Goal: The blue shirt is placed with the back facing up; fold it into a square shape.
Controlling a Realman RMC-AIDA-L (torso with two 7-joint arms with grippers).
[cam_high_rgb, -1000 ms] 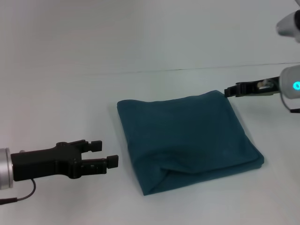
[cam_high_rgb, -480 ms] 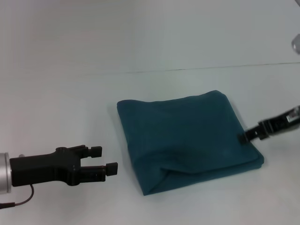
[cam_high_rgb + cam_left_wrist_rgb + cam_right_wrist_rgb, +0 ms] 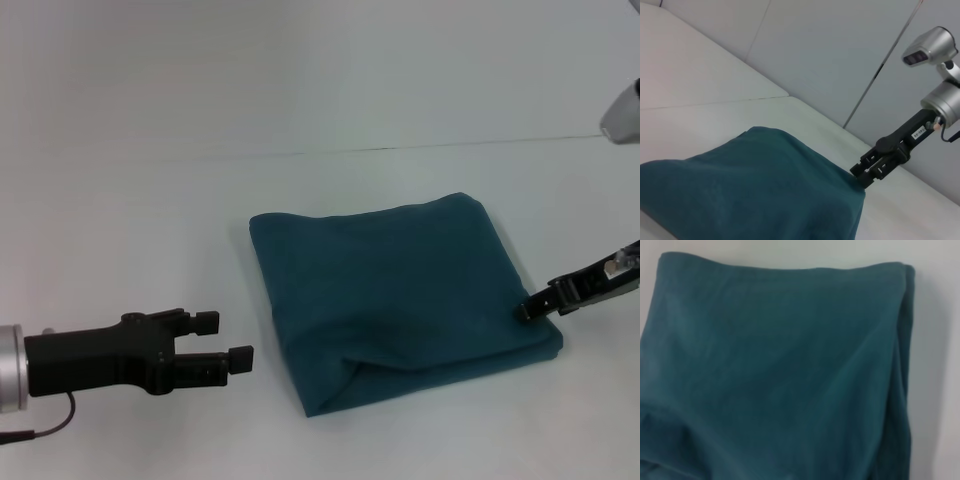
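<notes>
- Shirt: the blue shirt (image 3: pixel 400 295) lies folded into a rough square on the white table (image 3: pixel 120 200), plain teal cloth uppermost, between the two claws.
- Fold detail: a thick doubled edge runs along the side of the bundle nearest the robot, with a raised crease near the corner closest to the left gripper.
- Left gripper (image 3: pixel 225 340): held well above the table, apart from the shirt, its fingers pointing toward the bundle's nearer left edge; the jaws stand fully open and hold nothing.
- Right gripper (image 3: pixel 524 310): its tip sits at the shirt's right edge, close to the nearer right corner, touching or almost touching the cloth; in the left wrist view (image 3: pixel 864 176) its fingertips meet the rim of the fabric, but whether they pinch cloth cannot be told.
- Right wrist view: the shirt (image 3: pixel 780 370) fills the frame directly below that claw.
</notes>
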